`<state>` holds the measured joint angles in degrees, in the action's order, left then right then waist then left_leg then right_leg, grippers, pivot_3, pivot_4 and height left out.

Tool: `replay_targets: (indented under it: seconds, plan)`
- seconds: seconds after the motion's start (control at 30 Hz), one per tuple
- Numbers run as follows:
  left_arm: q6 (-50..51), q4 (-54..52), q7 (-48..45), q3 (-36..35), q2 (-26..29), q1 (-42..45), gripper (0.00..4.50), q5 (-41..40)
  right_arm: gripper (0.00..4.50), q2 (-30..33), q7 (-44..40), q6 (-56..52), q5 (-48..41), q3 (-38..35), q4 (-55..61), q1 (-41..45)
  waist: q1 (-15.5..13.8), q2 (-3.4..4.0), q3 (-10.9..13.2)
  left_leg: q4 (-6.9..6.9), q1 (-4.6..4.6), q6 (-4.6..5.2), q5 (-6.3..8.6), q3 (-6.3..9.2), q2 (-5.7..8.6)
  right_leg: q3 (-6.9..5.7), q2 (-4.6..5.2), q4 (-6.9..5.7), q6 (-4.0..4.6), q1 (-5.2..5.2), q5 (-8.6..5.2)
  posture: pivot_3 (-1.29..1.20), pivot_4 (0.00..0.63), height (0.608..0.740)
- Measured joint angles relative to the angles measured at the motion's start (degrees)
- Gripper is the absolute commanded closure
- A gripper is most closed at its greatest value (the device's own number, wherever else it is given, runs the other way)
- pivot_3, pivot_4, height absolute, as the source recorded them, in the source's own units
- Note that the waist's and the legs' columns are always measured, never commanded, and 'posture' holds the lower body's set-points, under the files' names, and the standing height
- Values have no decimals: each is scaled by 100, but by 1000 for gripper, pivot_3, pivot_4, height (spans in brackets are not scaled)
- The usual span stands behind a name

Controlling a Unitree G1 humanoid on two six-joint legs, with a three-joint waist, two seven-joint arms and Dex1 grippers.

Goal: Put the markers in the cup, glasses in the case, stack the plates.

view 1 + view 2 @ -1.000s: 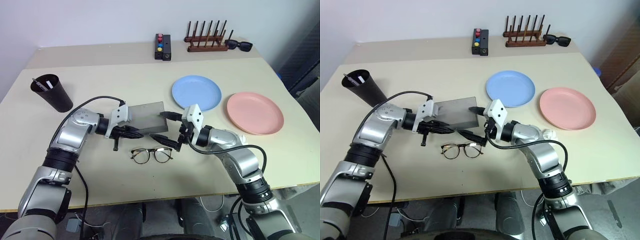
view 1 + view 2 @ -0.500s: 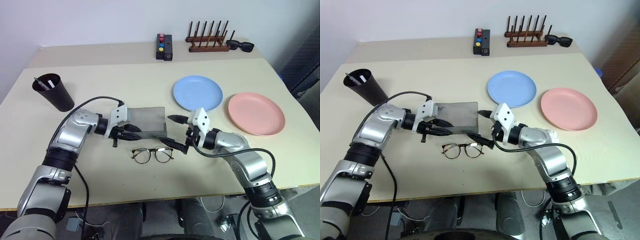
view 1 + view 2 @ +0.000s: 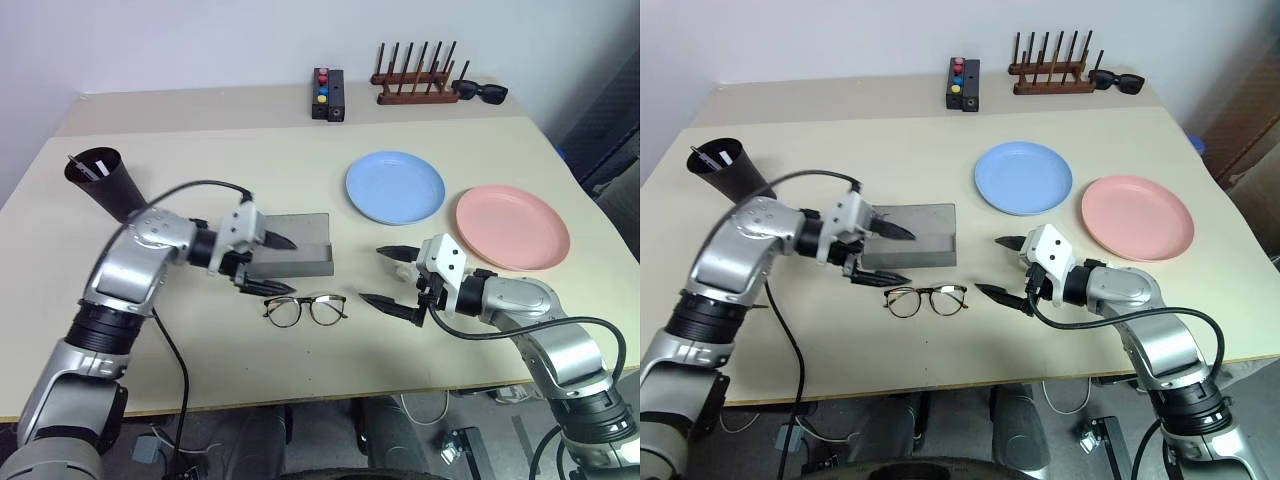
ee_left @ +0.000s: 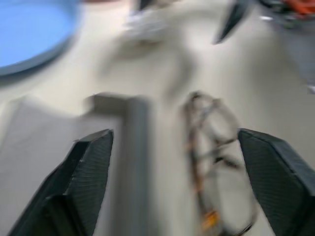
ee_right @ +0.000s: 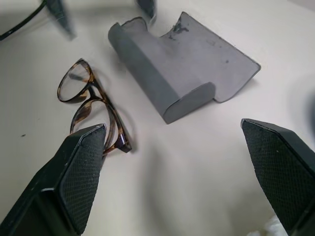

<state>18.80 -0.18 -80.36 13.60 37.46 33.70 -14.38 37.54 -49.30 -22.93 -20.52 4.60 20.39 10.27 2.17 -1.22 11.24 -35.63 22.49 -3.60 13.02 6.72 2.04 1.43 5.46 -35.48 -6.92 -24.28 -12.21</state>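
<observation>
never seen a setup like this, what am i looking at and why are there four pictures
This is a two-armed humanoid robot at a beige table. The two wide pictures come from cameras in its head, looking down over its arms. The two close-ups come from cameras on its wrists, looking out between each gripper's black fingers.

The left gripper hovers open over a grey case; the right gripper is open beside the glasses, which lie on the table in front of the case. Nothing is held.

Also on the table: a black cup with markers in it, a blue plate, a pink plate, a button box, a wooden rack and sunglasses.
</observation>
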Motion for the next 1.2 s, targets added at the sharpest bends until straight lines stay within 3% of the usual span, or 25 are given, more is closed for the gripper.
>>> replay_targets:
  seconds: [0.27,0.6,0.63,0.67,0.87,0.9,1.2]
  plan:
    - [-339,311,43,833,-193,48,684,593,0,-27,191,-45,11,-16,153,-199,-11,-1,0,-3,0,4,2,-1,0,0,0,1,2,2,-1,0,150,739]
    - [-683,704,-149,988,-217,85,684,761,0,-28,337,-46,14,-22,235,-318,-25,-1,0,-6,0,5,3,-1,0,0,0,0,7,3,-4,0,150,739]
    - [-685,733,-171,987,-231,85,1183,761,0,-28,337,-46,14,-23,238,-319,-26,-1,0,-6,0,6,3,-1,0,0,0,0,7,3,-4,0,150,739]
    - [-685,756,-180,987,-246,85,1373,761,0,-27,337,-46,14,-24,238,-322,-28,-1,0,-6,0,6,3,-1,0,0,0,0,7,3,-4,0,150,739]
    - [-681,744,-290,949,-276,97,4241,613,0,-26,332,-46,19,-24,238,-325,-35,0,-1,-7,-3,7,4,-1,0,0,0,1,7,8,-4,0,150,739]
    - [-671,674,-325,947,-273,97,4444,587,0,-26,331,-46,20,-24,238,-324,-41,3,-2,-7,-7,7,4,-1,0,0,1,2,14,14,-8,0,150,739]
    - [-341,464,-294,807,-173,69,4444,415,0,-26,289,-44,68,-23,237,-296,-122,5,-3,-28,-3,15,9,-1,0,0,0,1,10,17,-14,0,150,739]
